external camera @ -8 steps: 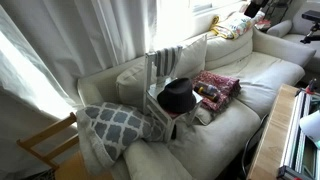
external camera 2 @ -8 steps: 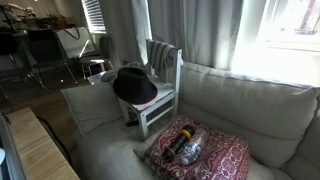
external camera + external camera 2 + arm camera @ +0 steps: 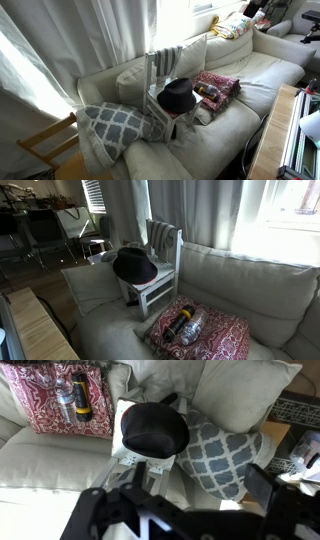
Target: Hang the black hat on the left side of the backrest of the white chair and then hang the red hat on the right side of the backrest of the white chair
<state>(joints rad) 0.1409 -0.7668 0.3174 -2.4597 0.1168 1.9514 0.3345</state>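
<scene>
The black hat [image 3: 178,96] lies crown up on the seat of the white chair [image 3: 163,62], which stands on the sofa. Both show in the exterior views, the hat [image 3: 135,266] in front of the slatted backrest [image 3: 165,235]. In the wrist view the hat [image 3: 153,428] covers most of the chair seat [image 3: 128,457]. My gripper [image 3: 198,478] is open and empty, above and apart from the hat, over the patterned pillow. It shows at the top edge of one exterior view. The red hat is out of view.
A red patterned cloth bundle [image 3: 210,332] with bottles on it lies on the sofa beside the chair. A grey lattice pillow [image 3: 115,125] leans on the chair's other side. A wooden chair [image 3: 45,150] stands past the sofa's end. A wooden table [image 3: 35,330] stands in front.
</scene>
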